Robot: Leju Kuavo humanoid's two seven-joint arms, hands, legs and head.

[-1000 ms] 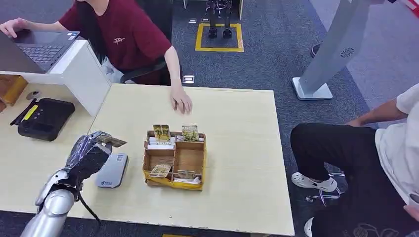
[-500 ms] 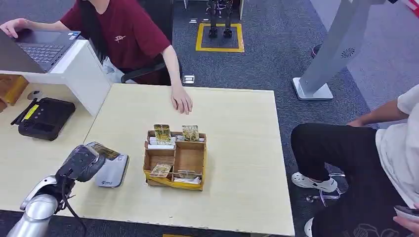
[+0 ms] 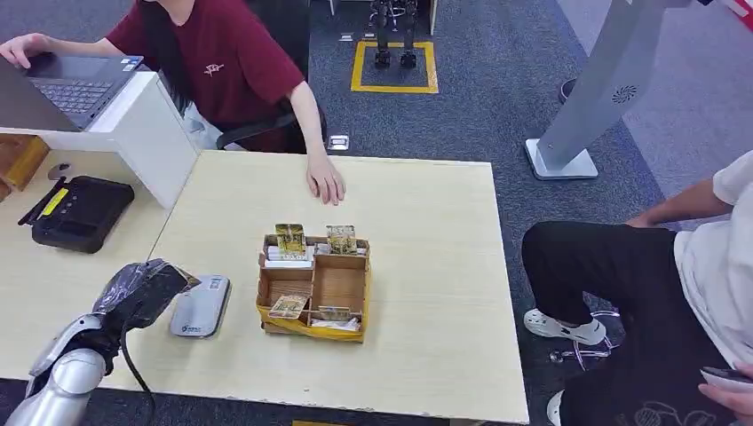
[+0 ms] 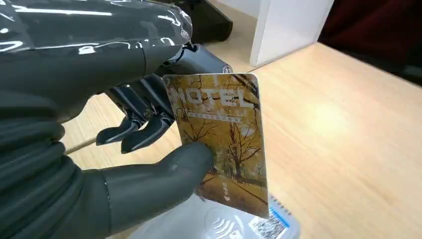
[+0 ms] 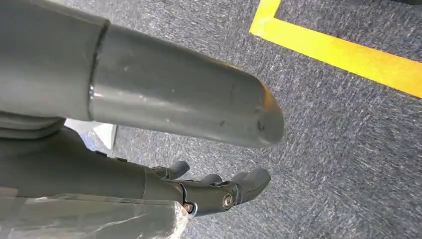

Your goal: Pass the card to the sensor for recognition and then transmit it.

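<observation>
A cardboard organiser box (image 3: 313, 288) is seen on the pale wooden table (image 3: 426, 266), to the right of the left hand (image 3: 142, 293) and the sensor. The box is divided into compartments: two cards (image 3: 290, 238) are stood upright at its edge farthest from the robot, a flat stack of cards is laid in the compartment beneath them, and further cards (image 3: 289, 306) are laid flat in the compartments nearest the robot. One middle compartment is shown bare.

The card (image 4: 221, 139), printed with autumn trees and the word HOTEL, is gripped by the left hand: it is pinched between the thick thumb on its printed face and the darker fingers (image 4: 144, 132) behind it. The card is held out past the fingertips, tilted, with its lower edge just above the grey sensor (image 3: 201, 305); whether the two are touching cannot be told. In the head view the hand is seen just beside the sensor's near-left edge, over the table.

The right hand (image 5: 219, 191) is seen hanging above grey carpet near a yellow floor line (image 5: 343, 50), its fingers open and extended, holding nothing.

A person's hand (image 3: 326, 182) is rested on the table's far edge, well beyond the box.
</observation>
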